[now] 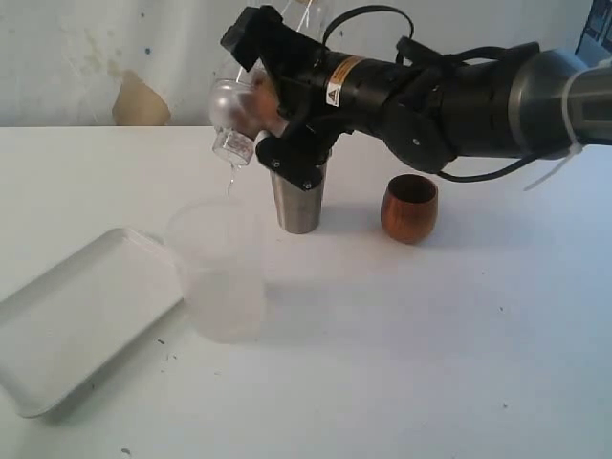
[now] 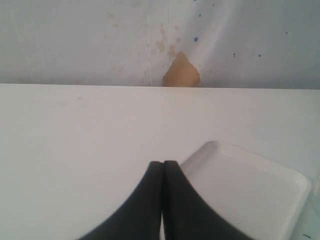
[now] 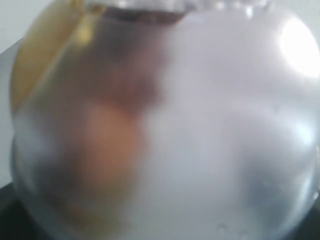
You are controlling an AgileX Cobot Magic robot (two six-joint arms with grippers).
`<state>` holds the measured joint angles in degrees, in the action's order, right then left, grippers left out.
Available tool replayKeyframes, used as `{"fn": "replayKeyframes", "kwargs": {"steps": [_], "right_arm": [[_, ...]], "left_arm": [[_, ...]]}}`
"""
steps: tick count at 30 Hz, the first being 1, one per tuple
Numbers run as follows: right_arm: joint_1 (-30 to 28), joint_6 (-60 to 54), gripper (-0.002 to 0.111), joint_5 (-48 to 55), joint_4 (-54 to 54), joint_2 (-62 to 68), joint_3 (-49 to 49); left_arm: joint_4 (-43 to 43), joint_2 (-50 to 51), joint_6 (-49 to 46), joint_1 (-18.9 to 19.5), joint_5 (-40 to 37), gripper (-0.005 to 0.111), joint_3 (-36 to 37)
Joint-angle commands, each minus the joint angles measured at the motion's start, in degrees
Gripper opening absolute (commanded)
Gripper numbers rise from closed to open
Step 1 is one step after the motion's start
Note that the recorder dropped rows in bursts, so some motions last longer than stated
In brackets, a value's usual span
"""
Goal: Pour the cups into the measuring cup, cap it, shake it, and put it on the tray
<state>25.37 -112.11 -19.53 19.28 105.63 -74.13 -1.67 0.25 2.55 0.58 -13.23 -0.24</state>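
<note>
Labels: yellow-orange label (image 1: 346,69) and a warning-triangle sticker (image 1: 335,94) on the right arm's wrist, text too small to read. No other writing legible. Right pincer (image 1: 251,105) reaches across the middle, jaws spread wide and clamped on a clear vessel (image 1: 232,113), held in the air and tipped with its narrow end down. A thin thread of liquid (image 1: 229,182) hangs below it, over the frosted cup (image 1: 215,273) standing on the table (image 1: 430,344). In the right wrist view the vessel (image 3: 165,125) fills the whole picture, blurred, so any markings on its side can't be made out. Left pincer (image 2: 163,200) has its tips pressed together with nothing between them, and sits well above the table by a corner of the tray (image 2: 260,195). Steel tumbler (image 1: 298,201) is upright under the right arm, with the wooden cup (image 1: 409,208) upright to its right, apart from it. Tray (image 1: 81,316) lies flat, left of the frosted cup and just beside it — contact can't be told.
</note>
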Motion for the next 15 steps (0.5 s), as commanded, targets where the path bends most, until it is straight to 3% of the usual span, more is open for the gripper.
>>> {"fn": "replayKeyframes", "kwargs": {"steps": [1,15], "right_arm": [[-0.2,-0.8,0.000,-3.6,5.4,-0.7,-0.6],[1.3,-0.7,0.000,-6.9,6.1,0.2,-0.6]], "left_arm": [[0.6,-0.2,0.0,0.1,-0.1,0.000,0.2],[0.6,-0.2,0.0,0.1,-0.1,0.000,0.2]]}}
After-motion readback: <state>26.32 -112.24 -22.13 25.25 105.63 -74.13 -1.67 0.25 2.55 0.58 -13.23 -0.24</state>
